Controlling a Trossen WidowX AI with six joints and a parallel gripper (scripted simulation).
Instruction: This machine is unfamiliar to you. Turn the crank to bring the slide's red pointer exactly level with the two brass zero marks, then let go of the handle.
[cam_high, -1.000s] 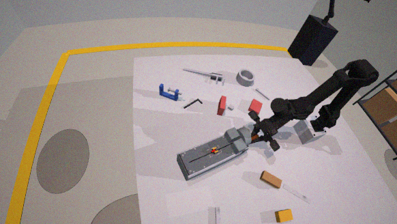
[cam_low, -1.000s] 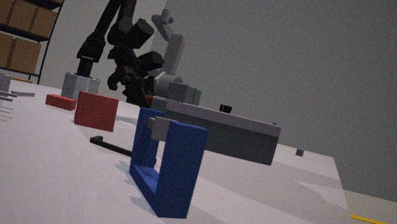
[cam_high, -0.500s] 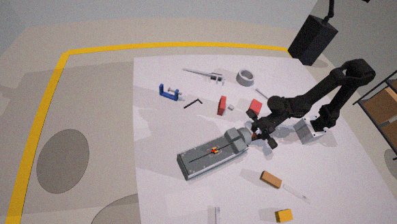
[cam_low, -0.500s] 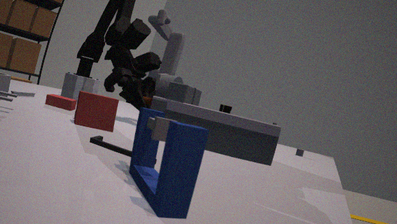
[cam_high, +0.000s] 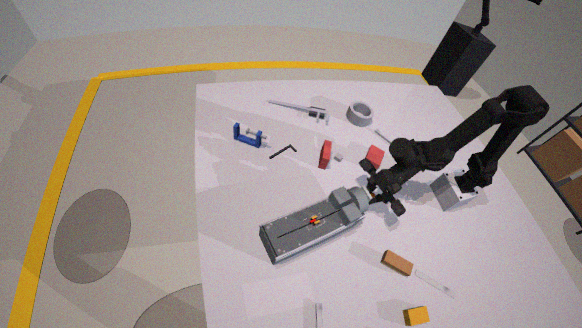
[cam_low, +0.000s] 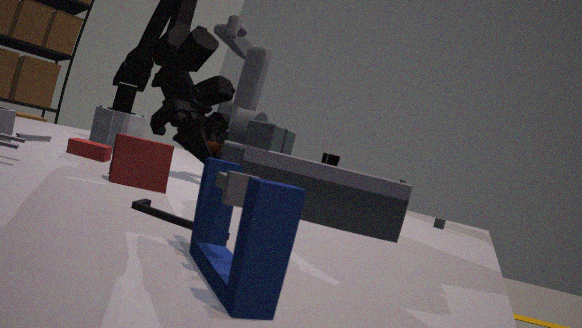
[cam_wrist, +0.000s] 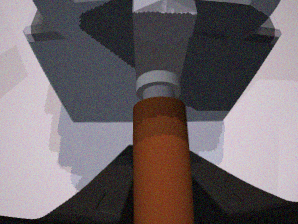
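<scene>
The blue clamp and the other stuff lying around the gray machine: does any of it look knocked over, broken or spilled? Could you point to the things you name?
Nothing stands out. The blue clamp (cam_high: 247, 138) (cam_low: 267, 250) looks whole, the gray ring (cam_high: 359, 114) sits beside the caliper (cam_high: 299, 107), and I see no spill around the gray machine (cam_high: 300, 235) (cam_low: 350, 200).

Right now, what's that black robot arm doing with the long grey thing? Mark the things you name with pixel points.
The black six-joint arm has its gripper (cam_high: 372, 194) shut on the orange-brown cylindrical crank handle (cam_wrist: 162, 162) at the end of the long grey machine (cam_high: 300, 235) (cam_low: 350, 200). Turning that crank is meant to slide the small red pointer (cam_high: 313, 220) level with two brass marks. The pointer sits close to the marks, but I cannot tell whether it is exactly level.
</scene>
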